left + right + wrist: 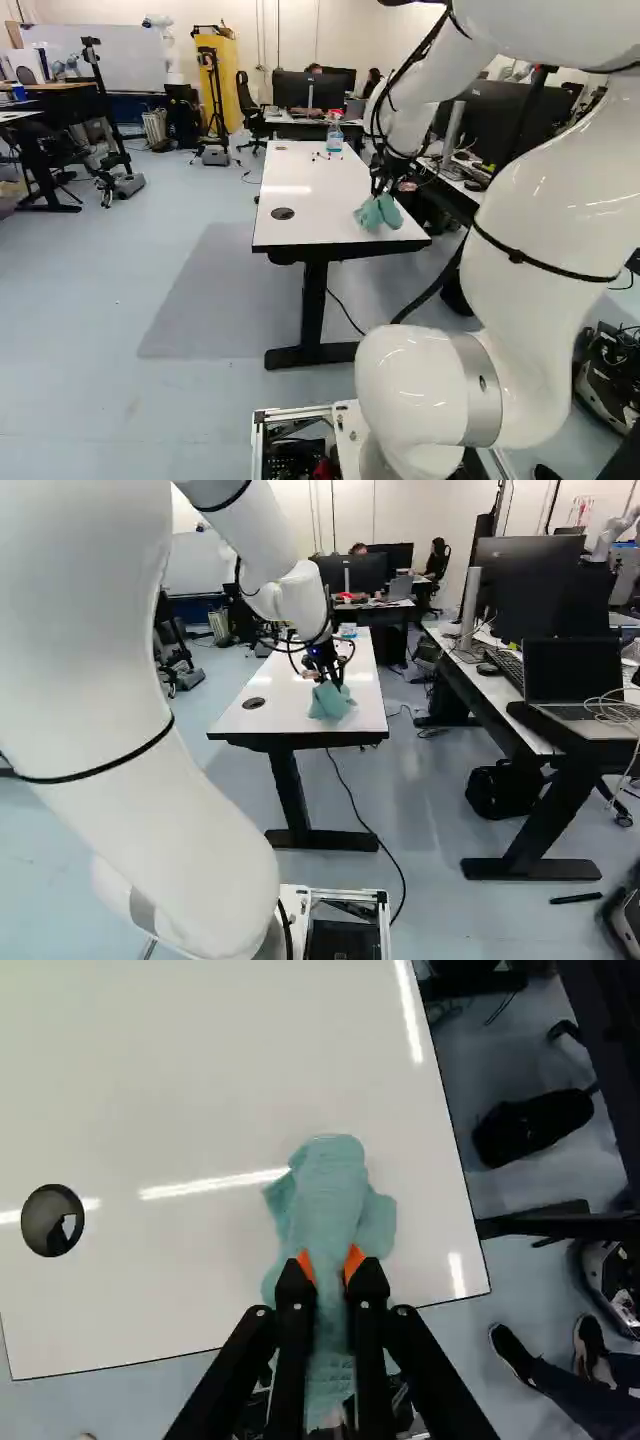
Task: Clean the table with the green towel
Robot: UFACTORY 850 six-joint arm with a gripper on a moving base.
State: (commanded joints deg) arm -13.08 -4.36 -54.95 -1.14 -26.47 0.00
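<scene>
In the left base view, the white table [310, 218] stands on the grey-blue floor [100, 310], with a streak of light across its glossy top and a round hole [283, 213] by its left edge, toward the near left corner. A whiteboard [110, 55] and a yellow panel [228, 80] stand against the far wall. A spray bottle [334, 140] with blue liquid in it stands near the far right corner of the table, small dark things lying just beside it; at the view's foot, an open metal-framed box [292, 412] holds black and red things too cut off to name. The green towel [376, 214] is bunched at the table's near right corner. In the right base view, a side desk [485, 705] to the right carries monitors [530, 585] and an open laptop [578, 682], and a black bag [497, 790] sits on the floor beneath it. The gripper [332, 683] points down over the table's near part, at the towel. In the wrist view, the gripper grasps the towel, its orange pads [307, 1266] against it from both sides, and folds of cloth spread over the tabletop ahead of the fingers, inward from the near edge.
</scene>
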